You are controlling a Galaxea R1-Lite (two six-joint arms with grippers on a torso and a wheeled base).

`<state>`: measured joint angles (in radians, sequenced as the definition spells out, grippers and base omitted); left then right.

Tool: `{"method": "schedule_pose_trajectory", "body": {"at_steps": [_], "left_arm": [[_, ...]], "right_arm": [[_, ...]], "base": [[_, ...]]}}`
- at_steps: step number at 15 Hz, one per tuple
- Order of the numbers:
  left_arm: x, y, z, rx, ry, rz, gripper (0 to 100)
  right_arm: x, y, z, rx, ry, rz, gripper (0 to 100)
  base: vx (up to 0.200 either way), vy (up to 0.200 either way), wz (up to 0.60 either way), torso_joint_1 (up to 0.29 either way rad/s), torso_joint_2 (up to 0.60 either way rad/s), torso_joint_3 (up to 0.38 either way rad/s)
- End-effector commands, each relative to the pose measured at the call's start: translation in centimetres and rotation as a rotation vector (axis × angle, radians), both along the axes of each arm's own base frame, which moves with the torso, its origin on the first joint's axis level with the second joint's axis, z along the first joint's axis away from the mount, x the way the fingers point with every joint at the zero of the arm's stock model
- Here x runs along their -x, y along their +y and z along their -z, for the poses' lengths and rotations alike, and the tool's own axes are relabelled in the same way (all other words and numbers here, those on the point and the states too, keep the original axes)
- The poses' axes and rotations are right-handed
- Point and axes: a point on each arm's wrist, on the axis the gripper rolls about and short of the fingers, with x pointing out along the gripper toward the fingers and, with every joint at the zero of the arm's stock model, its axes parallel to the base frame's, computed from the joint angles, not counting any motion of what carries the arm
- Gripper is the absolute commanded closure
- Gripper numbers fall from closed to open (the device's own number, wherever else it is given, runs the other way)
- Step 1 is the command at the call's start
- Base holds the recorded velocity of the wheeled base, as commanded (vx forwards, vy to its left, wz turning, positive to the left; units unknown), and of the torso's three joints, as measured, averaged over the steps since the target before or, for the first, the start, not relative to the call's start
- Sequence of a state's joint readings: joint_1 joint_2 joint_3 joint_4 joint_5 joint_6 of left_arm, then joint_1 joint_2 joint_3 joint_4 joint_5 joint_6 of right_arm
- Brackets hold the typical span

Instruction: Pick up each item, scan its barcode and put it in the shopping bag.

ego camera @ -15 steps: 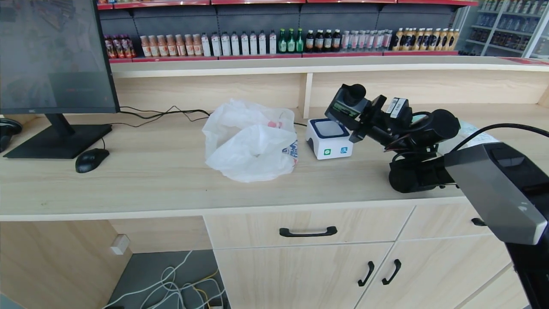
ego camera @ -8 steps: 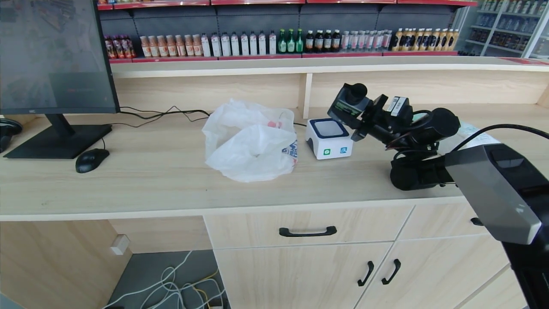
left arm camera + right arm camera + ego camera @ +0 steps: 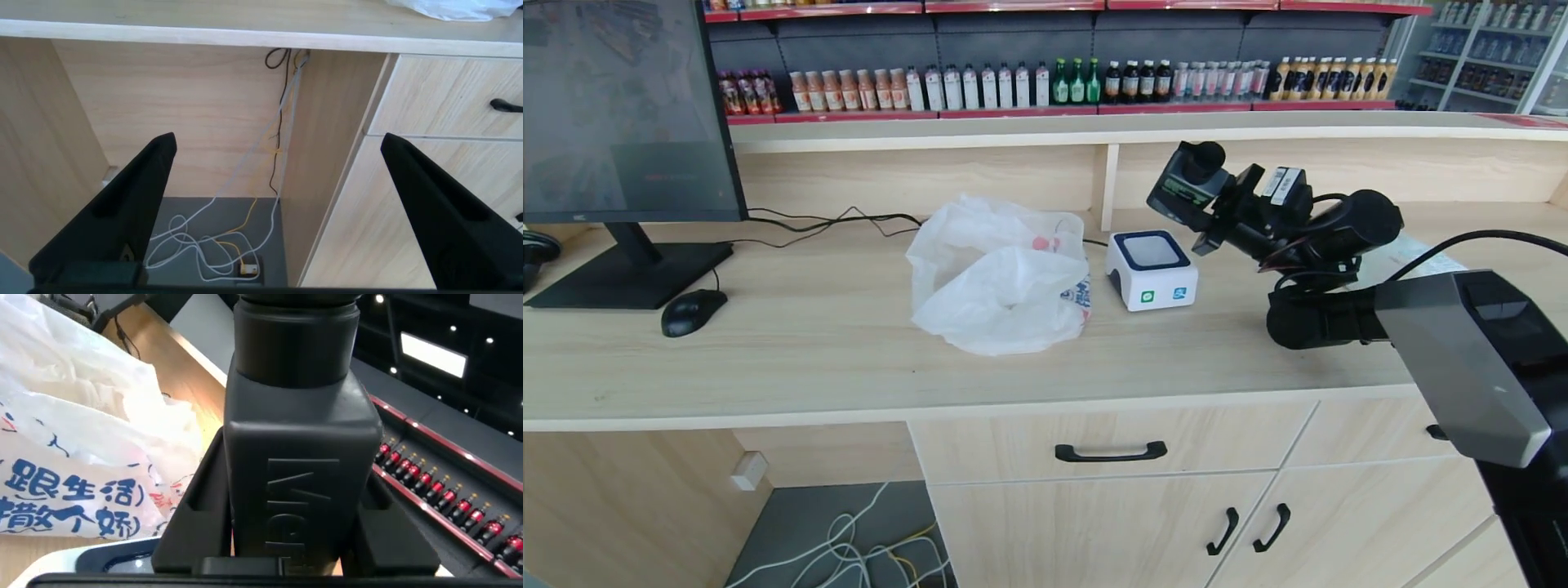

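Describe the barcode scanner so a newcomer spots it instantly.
On the long light-wood counter, find the crumpled white shopping bag near the middle. Right beside it, on the robot's right, sits the scanner: a small white cube with a dark-blue-framed window on top and two small coloured squares on its front, the only boxy thing there.

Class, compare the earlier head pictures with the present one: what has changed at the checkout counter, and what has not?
The right pincer, shut on the black square-shouldered plastic bottle, has risen a little, carrying the bottle higher above the light wooden counter. Nothing was grasped or released. The head camera shifted slightly. The white plastic shopping bag and the white cube-shaped scanner stayed put.
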<state>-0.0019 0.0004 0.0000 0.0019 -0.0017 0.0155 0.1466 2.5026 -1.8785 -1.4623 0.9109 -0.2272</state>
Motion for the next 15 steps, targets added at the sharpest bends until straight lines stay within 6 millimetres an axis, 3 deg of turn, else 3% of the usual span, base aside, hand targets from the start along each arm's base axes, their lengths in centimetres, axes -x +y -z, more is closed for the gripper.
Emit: {"method": "schedule_pose_trajectory", "body": {"at_steps": [1, 8, 15], "left_arm": [[0.0, 0.0, 0.0, 0.0, -0.001, -0.001, 0], [0.0, 0.0, 0.0, 0.003, -0.001, -0.001, 0], [0.0, 0.0, 0.0, 0.003, -0.001, -0.001, 0]], "right_arm": [[0.1, 0.3, -0.1, 0.003, -0.002, -0.008, 100], [0.2, 1.0, 0.1, 0.025, -0.01, -0.041, 100], [-0.5, 2.3, 3.4, 0.05, 0.017, -0.085, 100]], "base": [[0.0, 0.0, 0.0, 0.0, 0.0, 0.0], [0.0, 0.0, 0.0, 0.0, 0.0, 0.0], [0.0, 0.0, 0.0, 0.0, 0.0, 0.0]]}}
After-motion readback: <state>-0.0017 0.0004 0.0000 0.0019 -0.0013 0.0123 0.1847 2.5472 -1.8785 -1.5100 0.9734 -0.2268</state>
